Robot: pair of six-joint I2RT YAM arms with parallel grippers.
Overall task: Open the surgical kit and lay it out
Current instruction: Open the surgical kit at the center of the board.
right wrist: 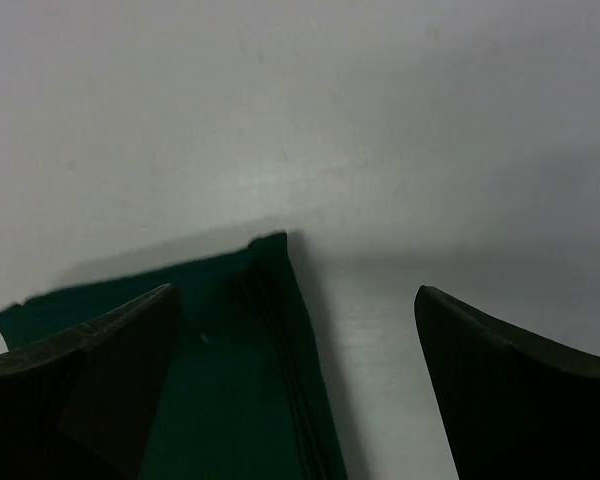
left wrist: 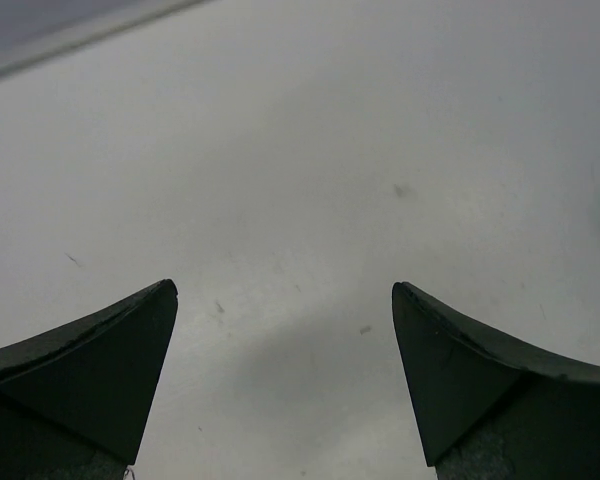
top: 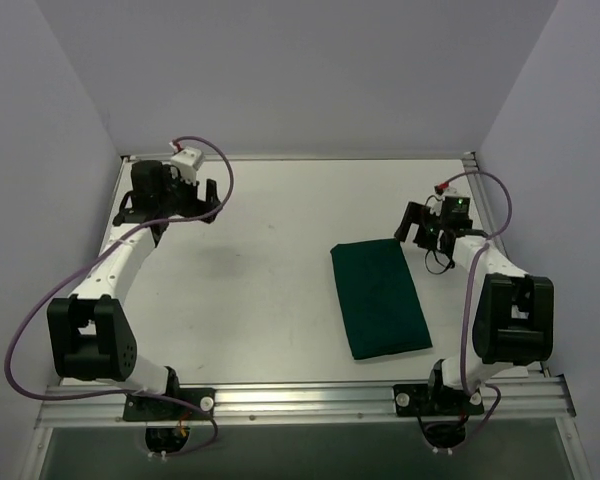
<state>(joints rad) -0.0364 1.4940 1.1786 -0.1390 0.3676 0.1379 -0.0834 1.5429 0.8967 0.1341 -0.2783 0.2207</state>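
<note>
Near the right pincer, the wrap shows layered folds.

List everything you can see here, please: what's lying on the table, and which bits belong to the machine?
cloth bundle: one, dark green, folded shut, flat on the table's right half
table: one, white, under everything
rail: one, silver, along the near edge, carrying both arm bases
cables: two, purple, one looping along each arm
left arm: one, white and black, reaching toward the far left corner
right arm: one, white and black, right of the bundle
left gripper: one, black, open, over bare table
right gripper: one, black, open, empty, by the bundle's far corner
</note>
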